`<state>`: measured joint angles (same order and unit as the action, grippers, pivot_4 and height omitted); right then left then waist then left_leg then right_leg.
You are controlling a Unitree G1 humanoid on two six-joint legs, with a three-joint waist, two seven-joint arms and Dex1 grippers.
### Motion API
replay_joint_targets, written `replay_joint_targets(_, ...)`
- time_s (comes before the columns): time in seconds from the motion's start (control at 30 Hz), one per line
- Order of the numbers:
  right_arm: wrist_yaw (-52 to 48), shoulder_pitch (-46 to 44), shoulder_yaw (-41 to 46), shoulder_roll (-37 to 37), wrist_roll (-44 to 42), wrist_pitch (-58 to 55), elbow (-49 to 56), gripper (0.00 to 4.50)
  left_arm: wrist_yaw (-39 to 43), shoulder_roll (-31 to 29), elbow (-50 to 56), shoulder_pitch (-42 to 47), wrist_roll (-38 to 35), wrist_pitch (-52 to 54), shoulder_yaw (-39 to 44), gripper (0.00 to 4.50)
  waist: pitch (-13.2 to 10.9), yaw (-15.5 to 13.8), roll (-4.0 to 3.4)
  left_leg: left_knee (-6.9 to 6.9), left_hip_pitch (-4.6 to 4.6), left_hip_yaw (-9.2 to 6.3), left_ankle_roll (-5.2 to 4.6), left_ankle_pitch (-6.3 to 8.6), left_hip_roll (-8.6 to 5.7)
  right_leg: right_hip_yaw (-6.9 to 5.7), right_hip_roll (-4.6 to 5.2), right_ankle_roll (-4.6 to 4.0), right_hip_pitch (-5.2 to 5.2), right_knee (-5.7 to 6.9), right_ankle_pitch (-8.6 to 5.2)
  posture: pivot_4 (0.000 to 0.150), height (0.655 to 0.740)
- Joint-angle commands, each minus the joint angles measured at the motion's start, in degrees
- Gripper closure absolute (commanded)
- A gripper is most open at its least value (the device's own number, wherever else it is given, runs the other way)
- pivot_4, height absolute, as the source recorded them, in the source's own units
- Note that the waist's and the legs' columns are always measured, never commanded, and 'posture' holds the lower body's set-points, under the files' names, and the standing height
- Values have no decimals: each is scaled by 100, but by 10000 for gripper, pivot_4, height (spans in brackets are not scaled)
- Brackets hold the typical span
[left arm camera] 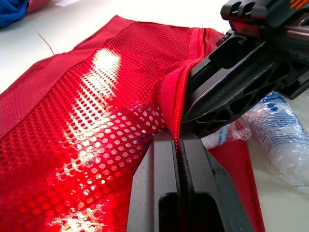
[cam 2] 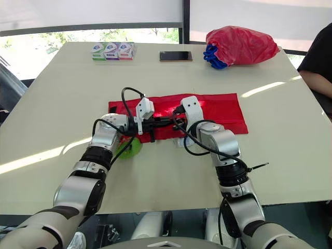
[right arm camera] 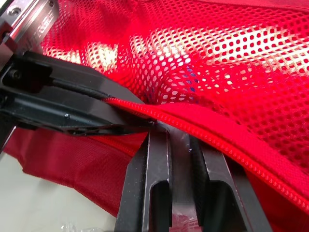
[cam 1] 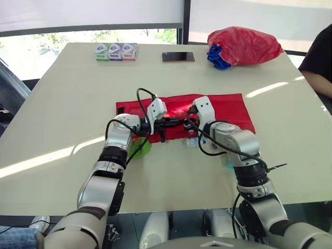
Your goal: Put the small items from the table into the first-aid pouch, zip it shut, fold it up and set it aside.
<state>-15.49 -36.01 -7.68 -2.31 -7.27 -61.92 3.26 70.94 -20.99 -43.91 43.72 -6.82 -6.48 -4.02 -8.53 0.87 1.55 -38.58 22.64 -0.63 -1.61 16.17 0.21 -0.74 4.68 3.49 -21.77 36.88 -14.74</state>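
The red first-aid pouch (cam 1: 218,110) lies unfolded flat in the middle of the table, mesh side up. My left gripper (left arm camera: 177,140) is shut on the pouch's zipper edge (left arm camera: 179,96) at its near side, lifting it slightly. My right gripper (right arm camera: 178,131) meets it there, tips tucked under the zipper edge (right arm camera: 227,137), slightly open around what looks like a pale clear-wrapped packet. White packets with blue print (left arm camera: 277,128) lie on the table beside the pouch. A green item (cam 1: 141,148) sits under my left forearm.
At the table's far side stand three small boxes (cam 1: 116,52), a dark phone (cam 1: 178,56) and a red bag with blue cloth (cam 1: 241,45). A person's arm (cam 1: 319,62) rests at the right edge. Something teal (cam 1: 229,163) lies under my right forearm.
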Motion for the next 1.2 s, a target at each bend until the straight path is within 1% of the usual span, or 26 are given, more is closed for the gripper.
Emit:
replay_joint_targets(0.03,-145,37,-35,18,-221,74,332,24324,38,91,-101,30,33,-129,-101,45000,0,0,-1,1,0,0,0,0,0,0,0,0,0,0,0,1500,7400)
replay_joint_targets(0.07,-187,59,-36,56,-254,28,404,21636,37,81,-141,39,42,-153,-100,45000,-1,6,-1,1,0,0,0,0,0,0,0,0,0,0,0,1500,7400)
replay_joint_targets(0.1,-255,81,-50,113,-296,-21,489,17561,30,71,-188,55,52,-176,-96,45000,-1,13,-1,1,0,1,0,0,0,0,0,0,0,0,0,1500,7400)
replay_joint_targets(0.27,-609,208,-150,550,-555,-234,1102,17561,-47,20,-475,169,117,-300,-77,45000,-2,5,-3,3,0,0,-1,1,0,0,-1,0,-2,-1,0,1500,7400)
replay_joint_targets(0.4,-785,282,-64,863,-841,-501,1695,17561,-35,17,-601,215,143,-370,-85,45000,-1,9,-2,3,0,0,-3,2,0,0,0,0,-1,-2,0,1500,7400)
replay_joint_targets(0.53,-870,342,40,1208,-1036,-637,2069,17561,-6,19,-677,250,157,-412,-93,45000,-1,5,-2,3,-1,0,-14,8,1,0,0,0,-2,-3,0,1500,7400)
replay_joint_targets(0.63,-1105,531,-103,1763,-1083,-496,2281,25017,28,18,-718,271,164,-448,-111,45000,-1,-11,-1,3,-1,-1,-23,13,1,0,0,0,-1,-5,0,1500,7400)
replay_joint_targets(0.67,-1175,592,-185,1922,-1090,-448,2319,30290,35,16,-729,278,164,-456,-117,45000,-1,-14,-1,3,0,0,-24,14,1,0,0,0,0,-6,0,1500,7400)
replay_joint_targets(0.7,-1216,635,-259,2036,-1094,-411,2339,34255,38,14,-738,286,162,-462,-119,45000,-1,-11,-1,3,0,0,-24,14,-1,0,1,0,0,-8,0,1500,7400)
replay_joint_targets(0.73,-1260,660,-346,2146,-1098,-366,2346,40567,37,14,-746,298,162,-464,-120,45000,-1,-4,-1,3,0,1,-25,14,-1,1,2,0,0,-8,0,1500,7400)
replay_joint_targets(0.77,-1299,675,-448,2236,-1096,-327,2333,44538,37,15,-750,313,160,-462,-120,45000,-1,-1,-1,3,-1,2,-26,15,0,2,1,0,-1,-9,0,1500,7400)
replay_joint_targets(0.93,-1279,702,-892,2440,-899,-63,2079,44538,44,7,-719,338,152,-453,-124,45000,-1,1,-1,3,-3,1,-27,15,3,1,-2,0,-2,-9,-1,1500,7400)
replay_joint_targets(1.2,-1075,553,-1003,2136,-674,415,1456,44538,78,-5,-600,302,135,-396,-134,45000,0,-3,0,3,-2,2,-27,15,2,1,0,0,-1,-10,0,1500,7400)
